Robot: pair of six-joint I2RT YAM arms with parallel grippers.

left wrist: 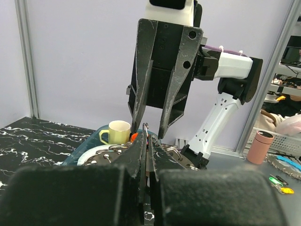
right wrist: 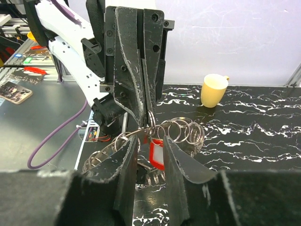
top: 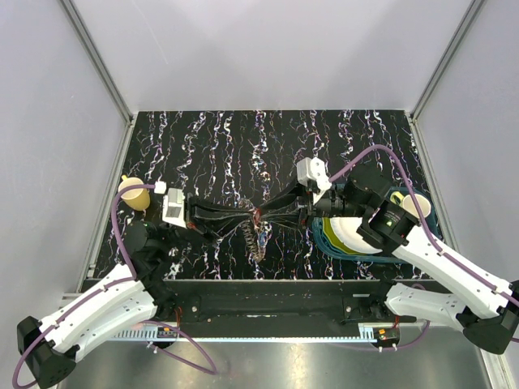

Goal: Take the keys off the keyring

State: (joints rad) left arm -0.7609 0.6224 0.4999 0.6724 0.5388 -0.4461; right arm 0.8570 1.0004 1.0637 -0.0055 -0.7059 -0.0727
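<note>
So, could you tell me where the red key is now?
In the right wrist view the red key hangs at centre from the keyring, just below the shut left gripper and between the fingers of the open right gripper.

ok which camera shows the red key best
Right wrist view: the red key hangs large and clear under the keyring, framed between the right fingers. From the top it is only a tiny red speck. The left wrist view shows just a reddish bit past the shut left fingers.
</note>
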